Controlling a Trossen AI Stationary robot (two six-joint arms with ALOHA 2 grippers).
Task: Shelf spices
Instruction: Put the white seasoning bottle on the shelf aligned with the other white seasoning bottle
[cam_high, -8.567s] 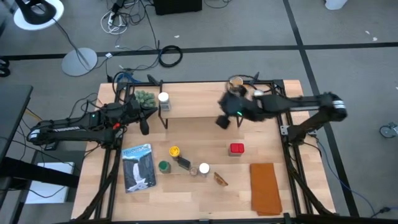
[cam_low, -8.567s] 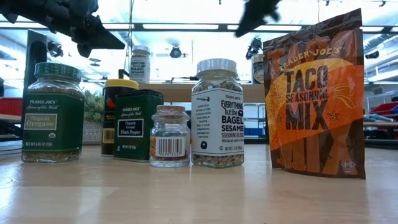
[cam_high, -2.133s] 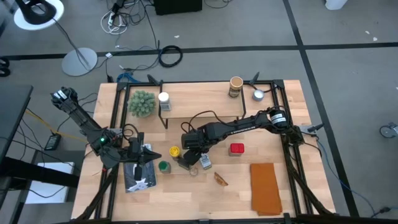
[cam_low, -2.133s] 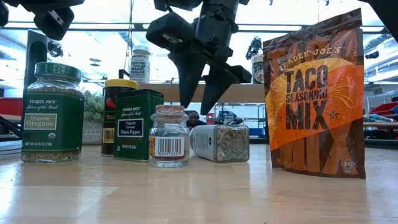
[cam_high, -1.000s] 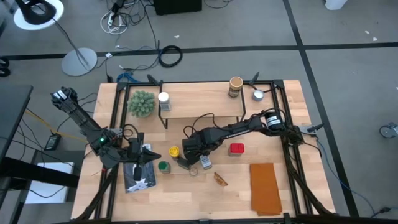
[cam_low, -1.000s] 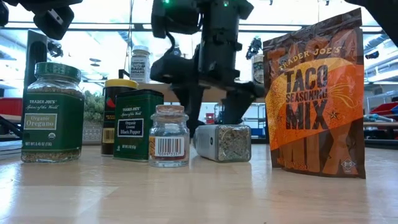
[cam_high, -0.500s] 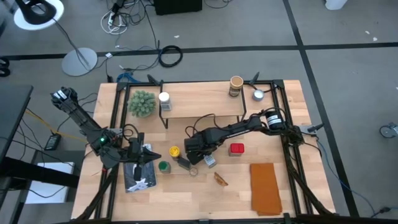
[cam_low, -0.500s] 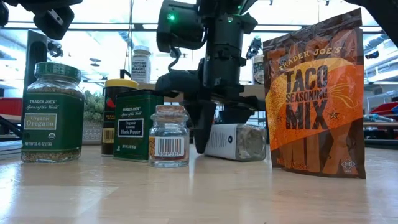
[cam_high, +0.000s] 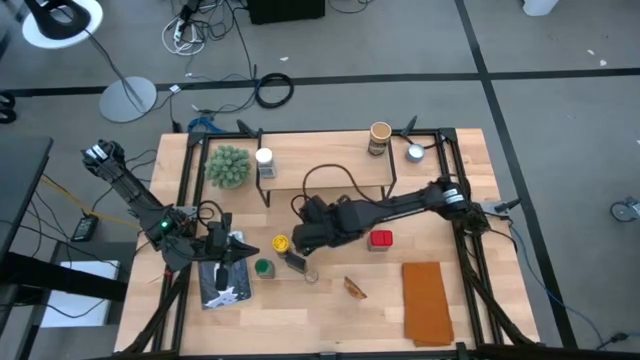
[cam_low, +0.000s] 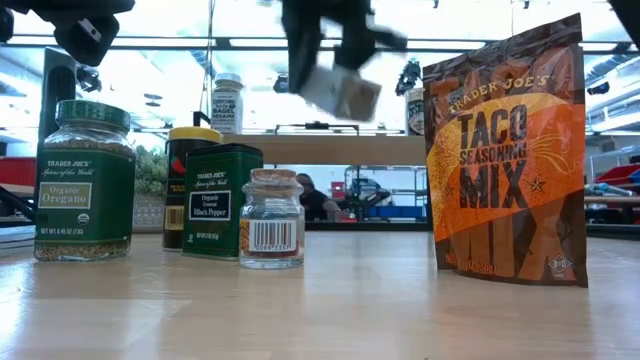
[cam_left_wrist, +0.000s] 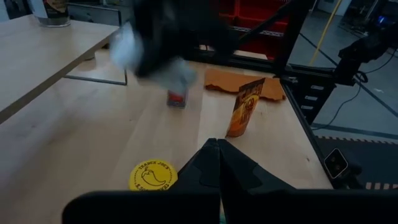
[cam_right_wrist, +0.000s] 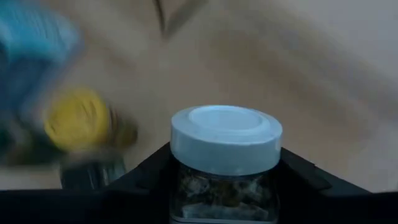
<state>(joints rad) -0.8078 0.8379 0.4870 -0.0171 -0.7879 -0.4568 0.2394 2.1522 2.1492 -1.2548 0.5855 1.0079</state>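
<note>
Right, the surface (cam_high: 450, 330) is a light wood top carrying the shelf (cam_high: 320, 160) along its far edge, raised on thin wire legs, probably so jars can stand on the plank and stay visible. One orange cloth (cam_high: 427, 300) lies flat at the near right and one book (cam_high: 221, 268) at the near left.

The right tool (cam_high: 310, 238) is off the surface, pinching a white-lidded jar (cam_right_wrist: 225, 140) between its fingers; the low view shows that jar held tilted in the air, so it reads as a lift toward the shelf. The left tool (cam_high: 232, 250) hangs over the book, pressed together, holding nothing, waiting.

Counts on the shelf: one white-lidded jar there (cam_high: 264, 160), one tan cylinder (cam_high: 379, 139); beside it, one fuzzy plant ball, one silver cup (cam_high: 415, 153).

Still on the surface: one red tin (cam_high: 380, 239), one yellow-lidded jar (cam_high: 280, 244), one green-lidded jar (cam_high: 262, 267), one black box (cam_high: 295, 262), one small clear jar (cam_high: 311, 274), one taco seasoning pouch (cam_low: 508, 155).
</note>
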